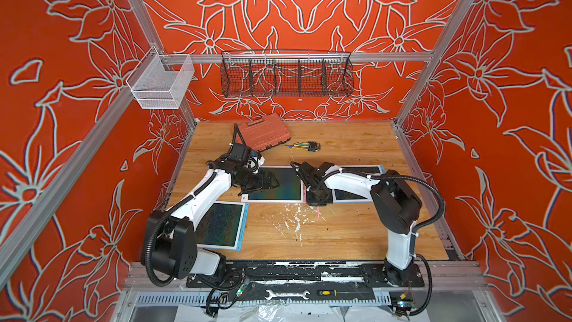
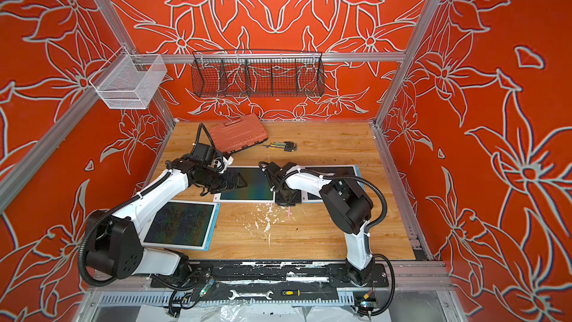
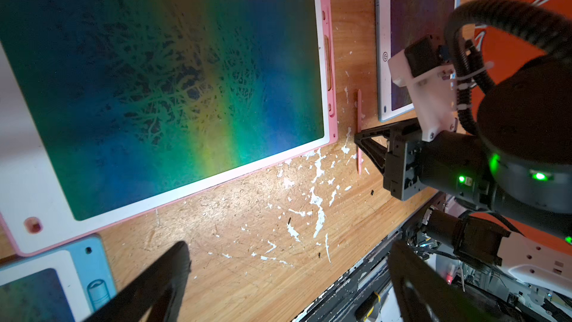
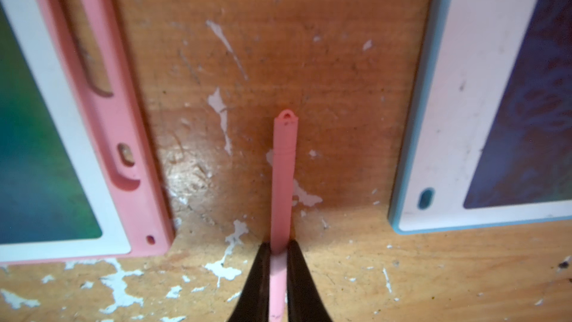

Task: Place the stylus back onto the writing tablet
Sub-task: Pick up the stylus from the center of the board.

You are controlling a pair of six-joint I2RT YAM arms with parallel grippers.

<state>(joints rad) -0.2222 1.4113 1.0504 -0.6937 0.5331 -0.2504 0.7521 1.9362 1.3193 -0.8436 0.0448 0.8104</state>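
Right gripper (image 4: 280,247) is clamped on the pink stylus (image 4: 283,181), whose looped end sticks out beyond its fingertips; pink writing tablet (image 4: 102,119) lies just beside it; left gripper (image 3: 288,244) gapes wide

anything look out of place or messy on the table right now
The slim pink stylus is off its tablet, between the pink-framed writing tablet and a blue-framed tablet, pinched by the jaws of the right gripper. White flecks mar the wooden tabletop nearby.
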